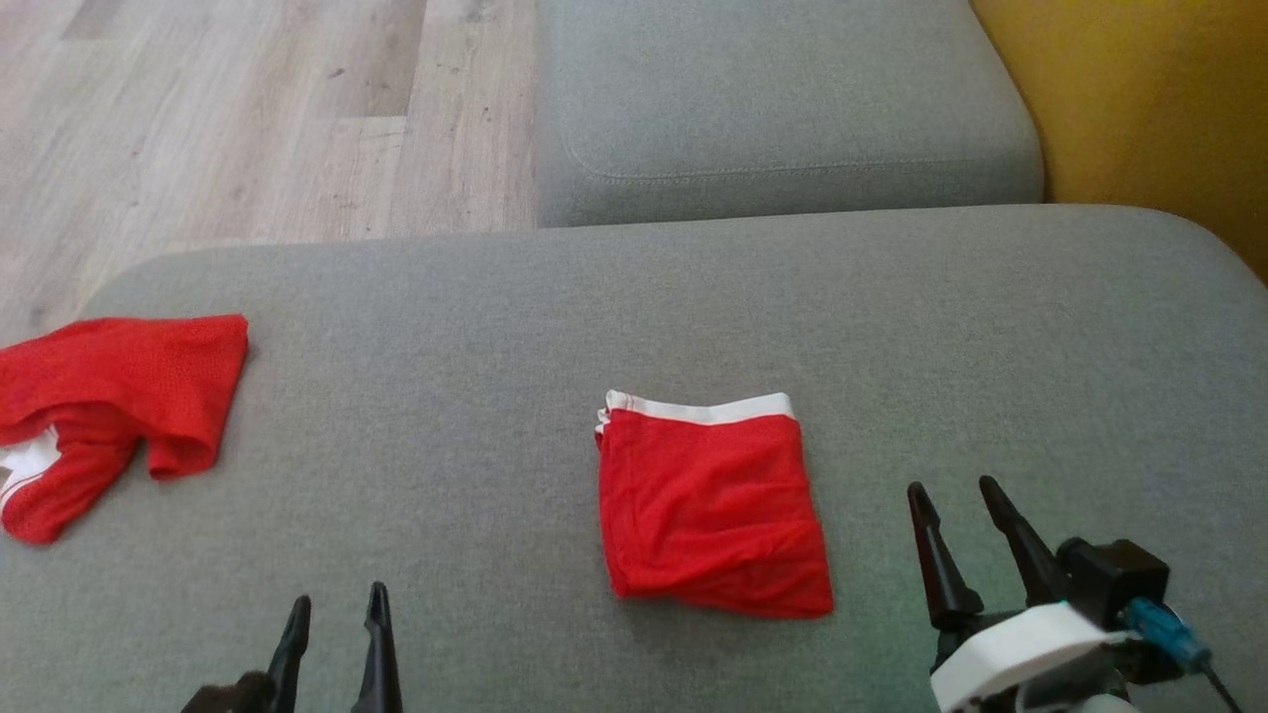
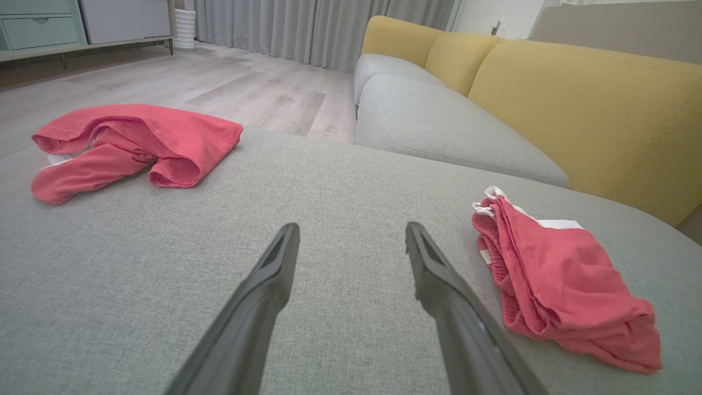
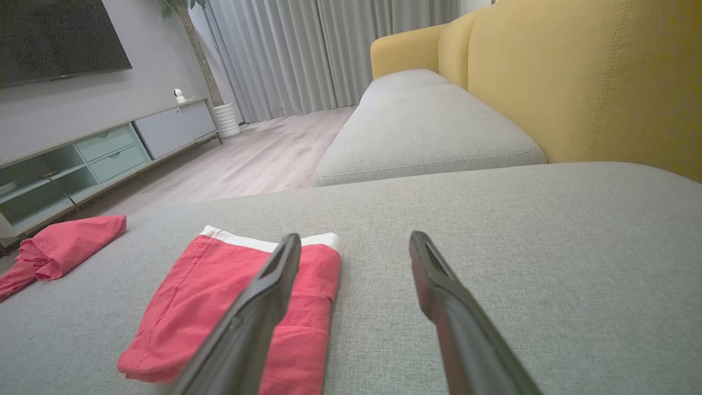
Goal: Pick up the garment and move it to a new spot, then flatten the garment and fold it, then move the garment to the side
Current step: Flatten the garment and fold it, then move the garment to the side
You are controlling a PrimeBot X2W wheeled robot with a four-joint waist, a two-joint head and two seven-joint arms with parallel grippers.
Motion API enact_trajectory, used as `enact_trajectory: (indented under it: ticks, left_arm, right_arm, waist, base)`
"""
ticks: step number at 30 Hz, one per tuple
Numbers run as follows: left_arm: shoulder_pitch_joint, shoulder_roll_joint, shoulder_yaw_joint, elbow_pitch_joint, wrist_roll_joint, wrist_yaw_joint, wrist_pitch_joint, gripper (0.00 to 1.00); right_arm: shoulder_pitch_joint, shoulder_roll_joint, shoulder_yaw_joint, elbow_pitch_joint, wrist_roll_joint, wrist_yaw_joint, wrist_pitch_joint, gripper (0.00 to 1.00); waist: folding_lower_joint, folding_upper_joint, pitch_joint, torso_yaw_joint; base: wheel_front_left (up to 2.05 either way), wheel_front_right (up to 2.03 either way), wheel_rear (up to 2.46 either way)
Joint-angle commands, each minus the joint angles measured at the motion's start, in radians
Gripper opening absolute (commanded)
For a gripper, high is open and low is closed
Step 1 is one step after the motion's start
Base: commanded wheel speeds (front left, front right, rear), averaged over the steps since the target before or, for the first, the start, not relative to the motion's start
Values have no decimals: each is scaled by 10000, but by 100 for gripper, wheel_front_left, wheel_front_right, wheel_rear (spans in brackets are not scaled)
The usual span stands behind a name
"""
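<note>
The folded red shorts [image 1: 708, 505] lay in the middle of the grey sofa cushion [image 1: 446, 327] — flattening and folding looked done, and only the move aside seemed left. The right gripper [image 1: 953, 485] just beside them and the left gripper [image 1: 339, 594], nearer a crumpled red garment [image 1: 109, 396], both stood apart and empty

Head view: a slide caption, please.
Folded red shorts on grey cushion; left gripper and right gripper open, apart from them.

Grey sofa [image 1: 792, 109]; pale wooden floor [image 1: 248, 119]
</note>
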Motion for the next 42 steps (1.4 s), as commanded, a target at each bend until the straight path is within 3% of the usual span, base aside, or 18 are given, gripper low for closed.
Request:
enact_trajectory:
  ticks: [1,15,25,32,42]
  left_arm:
    - [-393,177,450,-215,6,-14,-113,100]
    - [-410,187,350,-283,48,85,-52,100]
    - [-669,141,186,-336,233,112,3,100]
    - [-876,-52,36,-258,303,70,28,100]
    - [-1197,-245,-65,-40,431,-55,-20,100]
  right_arm:
    - [-371,-40,154,-360,77,39,-135,100]
    - [-380,-40,-83,-105,-154,39,92,100]
    - [-1502,-40,-381,134,-746,39,1791,100]
    - [-2686,-39,-645,1148,-935,39,3082,100]
    - [-3469,-39,-959,3186,-882,39,3722,100]
  waist:
    - [1,0,-6,16]
    - [1,0,67,226]
    - [1,0,560,746]
    - [1,0,1116,1582]
    - [1,0,1734,2481]
  base:
    - [0,0,0]
    - [0,0,0]
    - [0,0,0]
    - [0,0,0]
    - [0,0,0]
